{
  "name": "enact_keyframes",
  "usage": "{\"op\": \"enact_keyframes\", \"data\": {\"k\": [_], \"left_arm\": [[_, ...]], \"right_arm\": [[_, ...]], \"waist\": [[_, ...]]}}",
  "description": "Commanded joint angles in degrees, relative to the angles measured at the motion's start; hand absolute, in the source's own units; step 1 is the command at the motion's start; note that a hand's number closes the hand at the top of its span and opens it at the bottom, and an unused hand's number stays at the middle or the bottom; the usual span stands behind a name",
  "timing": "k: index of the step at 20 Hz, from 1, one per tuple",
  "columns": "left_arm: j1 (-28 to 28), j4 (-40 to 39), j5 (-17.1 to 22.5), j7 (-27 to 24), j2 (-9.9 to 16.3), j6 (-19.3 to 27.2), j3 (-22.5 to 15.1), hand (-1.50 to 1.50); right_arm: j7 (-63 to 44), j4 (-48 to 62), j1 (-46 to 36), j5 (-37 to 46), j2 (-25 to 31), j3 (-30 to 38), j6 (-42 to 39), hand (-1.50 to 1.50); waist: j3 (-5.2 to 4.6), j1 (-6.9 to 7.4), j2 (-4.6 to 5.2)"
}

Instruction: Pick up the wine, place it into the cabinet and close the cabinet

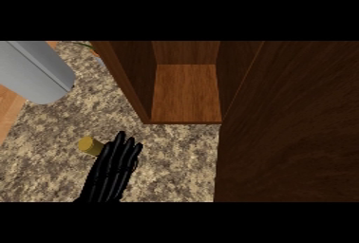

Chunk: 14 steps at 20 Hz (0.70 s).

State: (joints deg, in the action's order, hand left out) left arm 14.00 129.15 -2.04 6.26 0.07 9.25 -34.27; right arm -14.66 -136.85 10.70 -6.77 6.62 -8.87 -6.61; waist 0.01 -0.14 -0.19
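Note:
My left hand (112,168) comes up from the lower edge at the left, fingers straight and pointing away from me, open. Beside its fingers on the left, a short yellowish cylinder (89,144) shows against the speckled counter (175,156); it may be part of the wine, and the hand hides the rest of it. I cannot tell whether the hand touches it. The wooden cabinet (186,92) stands open ahead, with nothing on its shelf. Its dark door (288,133) swings out toward me on the right. My right hand shows nowhere.
A big grey rounded cylinder (35,71) reaches in from the upper left, close to the view. A strip of light wood (8,111) runs down the left edge. Something green and orange (95,47) peeks out behind the cabinet's left wall.

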Motion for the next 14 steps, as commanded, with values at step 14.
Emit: {"op": "enact_keyframes", "data": {"k": [14], "left_arm": [[-5.5, 10.0, -10.6, 16.0, 0.0, 14.4, -10.9, -1.50]], "right_arm": [[-8.4, -7.9, -0.2, 1.6, -1.0, -2.4, 1.2, -1.50]], "waist": [[0.02, -0.08, 0.10]]}}
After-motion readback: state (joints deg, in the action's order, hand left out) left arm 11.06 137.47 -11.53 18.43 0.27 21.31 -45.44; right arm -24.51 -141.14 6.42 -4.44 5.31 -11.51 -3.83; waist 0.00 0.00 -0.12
